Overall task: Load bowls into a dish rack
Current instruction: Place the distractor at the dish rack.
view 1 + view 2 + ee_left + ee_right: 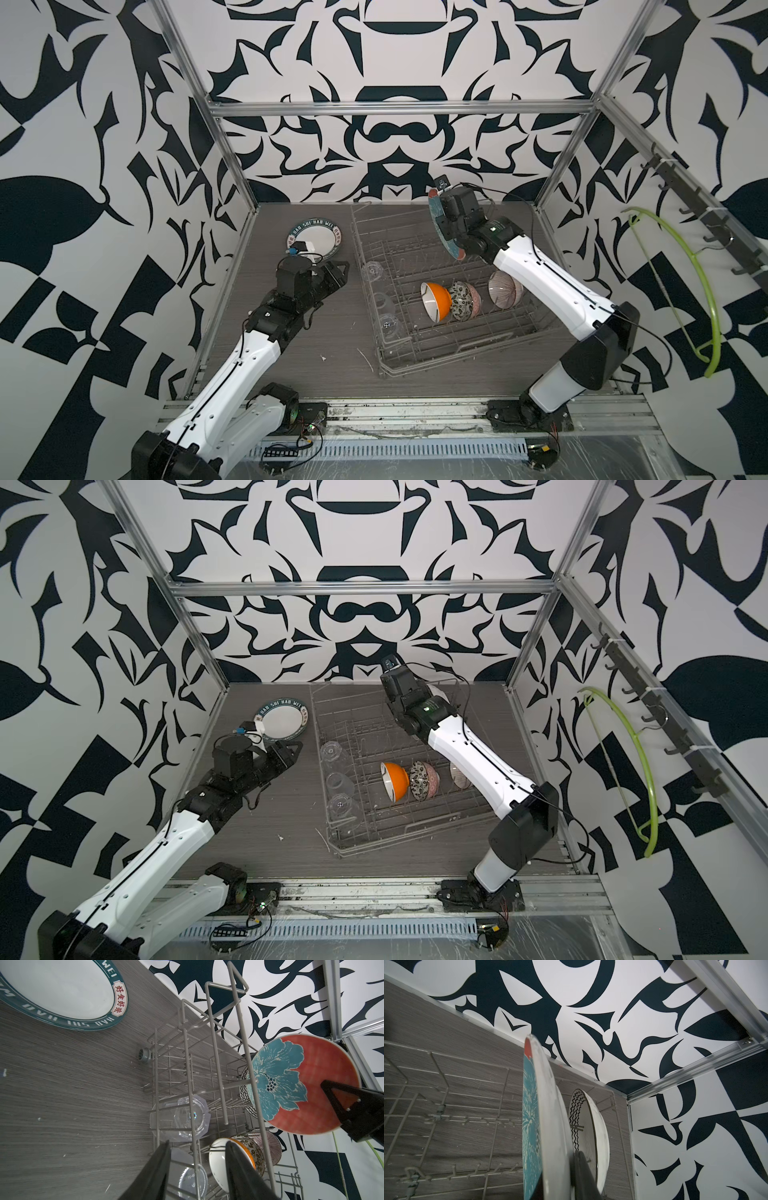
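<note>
Grey table (316,332): orange/floral/striped bowls (463,306) in rack (419,345); L gripper (197,1147) spread, R gripper (445,228) pinching plate (301,1076).

My two top views look steeply down from high at the front. Both hold the whole grey wood-grain table (324,332), with the large grey wire dish rack (415,249) at centre. Both wrist cameras sit close to this rack. They share the flat red-and-teal flower plate (301,1084): the left sees it face-on, the right edge-on.
</note>
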